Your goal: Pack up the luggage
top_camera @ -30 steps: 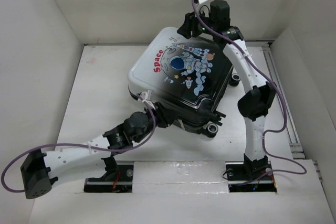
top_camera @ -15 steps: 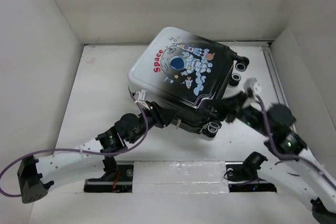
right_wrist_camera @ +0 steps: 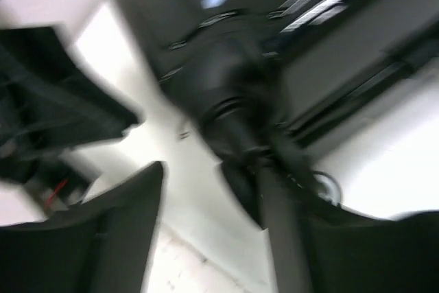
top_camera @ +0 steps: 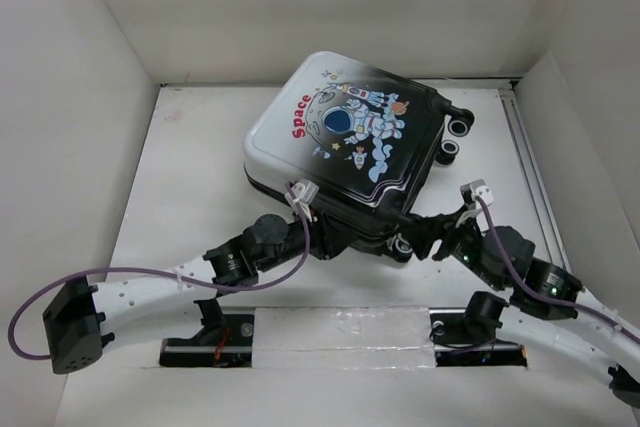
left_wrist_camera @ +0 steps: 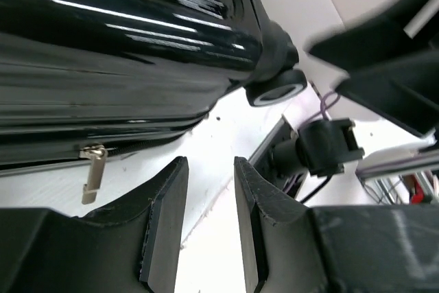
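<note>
On the left, our left arm (top_camera: 150, 287) runs low across the desk (top_camera: 190, 177), and its left hand (left_wrist_camera: 210, 166) sits at the near edge of the luggage (top_camera: 345, 142). In the left wrist view the two fingers (left_wrist_camera: 164, 217) stand a little apart, with only bare desk in the narrow gap. They have hold of nothing. Just beyond the fingertips hangs a metal zip pull (left_wrist_camera: 92, 173), under the glossy black shell. It is near the left finger, and we see no contact.

The luggage lies flat in the middle of the desk toward the far wall. It is turned at an angle, with the astronaut print and the red "Space" facing up. Two wheels (top_camera: 455, 137) stick out on its right side, and one wheel (top_camera: 403, 245) shows at the near right corner.

On the right, our right hand (right_wrist_camera: 211, 169) reaches in at that near corner. Its wrist view is badly blurred, but the fingers stand wide apart with pale desk between them. A dark part of the case's corner hangs close to the right finger (right_wrist_camera: 278, 238). We cannot tell whether they touch, and we see nothing gripped.
</note>
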### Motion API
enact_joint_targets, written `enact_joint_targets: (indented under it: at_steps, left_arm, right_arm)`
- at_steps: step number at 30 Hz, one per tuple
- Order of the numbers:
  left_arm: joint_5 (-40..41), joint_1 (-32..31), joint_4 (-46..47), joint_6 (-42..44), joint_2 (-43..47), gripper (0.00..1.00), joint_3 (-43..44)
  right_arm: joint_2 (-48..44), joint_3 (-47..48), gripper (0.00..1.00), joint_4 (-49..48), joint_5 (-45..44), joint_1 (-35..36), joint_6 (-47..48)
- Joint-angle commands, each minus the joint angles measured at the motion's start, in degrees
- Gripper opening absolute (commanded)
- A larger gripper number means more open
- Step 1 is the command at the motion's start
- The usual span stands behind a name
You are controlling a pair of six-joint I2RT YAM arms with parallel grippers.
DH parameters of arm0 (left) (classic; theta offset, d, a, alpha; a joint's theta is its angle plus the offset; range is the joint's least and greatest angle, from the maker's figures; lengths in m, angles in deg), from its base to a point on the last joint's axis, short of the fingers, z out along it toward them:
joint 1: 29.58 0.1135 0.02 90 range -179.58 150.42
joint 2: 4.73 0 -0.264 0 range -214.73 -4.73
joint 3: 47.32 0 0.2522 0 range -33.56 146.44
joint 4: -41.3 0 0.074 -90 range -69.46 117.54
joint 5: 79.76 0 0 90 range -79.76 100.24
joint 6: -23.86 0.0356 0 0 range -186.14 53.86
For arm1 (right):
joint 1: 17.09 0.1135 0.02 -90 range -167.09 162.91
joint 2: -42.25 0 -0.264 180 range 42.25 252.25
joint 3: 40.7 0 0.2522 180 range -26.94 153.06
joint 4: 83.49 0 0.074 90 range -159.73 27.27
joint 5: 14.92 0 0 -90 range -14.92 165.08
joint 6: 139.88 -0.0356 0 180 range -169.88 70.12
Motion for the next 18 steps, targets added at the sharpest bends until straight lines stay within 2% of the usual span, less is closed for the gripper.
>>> enact_joint_targets:
  at_steps: [1,4,5,7,9,10,11,13,15,18]
  left_arm:
    - [-3.3,-0.5,5.2,1.8,-0.1,0.29,-0.2]
    - [-3.8,-0.5,6.4,2.4,-2.0,0.29,-0.2]
    - [-3.8,-0.5,6.4,2.4,-3.1,0.29,-0.2]
    - [-5.0,-0.5,8.6,2.4,-3.6,0.29,-0.2]
    - [-5.7,-0.5,11.1,1.2,-5.2,0.29,-0.2]
    - [-6.4,-0.5,11.7,1.2,-5.2,0.29,-0.8]
    - [-7.1,-0.5,11.7,1.2,-5.7,0.29,-0.8]
    - [-7.1,-0.5,13.4,0.6,-5.7,0.29,-1.4]
    - [-7.7,-1.0,13.4,0.6,-6.3,0.29,-1.4]
    - [-7.7,-1.0,13.4,0.6,-6.9,0.29,-1.4]
  right_arm:
    - [4.9,1.3,0.67,-2.8,-13.5,0.5,-0.1]
    - [11.2,7.6,0.73,-7.3,-14.6,-4.8,4.8]
    - [16.5,9.4,0.75,-7.9,-14.6,-7.5,7.5]
    - [21.1,12.0,0.75,-11.0,-6.4,-19.7,10.2]
    - [25.0,12.0,0.69,-15.3,4.5,-30.0,10.9]
    - [25.6,9.5,0.63,-20.2,13.6,-39.5,10.9]
    - [26.2,8.5,0.4,-22.2,16.5,-43.6,9.7]
    - [29.4,6.9,0.25,-26.8,21.3,-52.5,9.0]
    - [36.5,7.6,0.01,-27.5,24.2,-55.5,10.7]
    - [44.2,11.3,0.0,-26.3,29.8,-54.3,12.5]
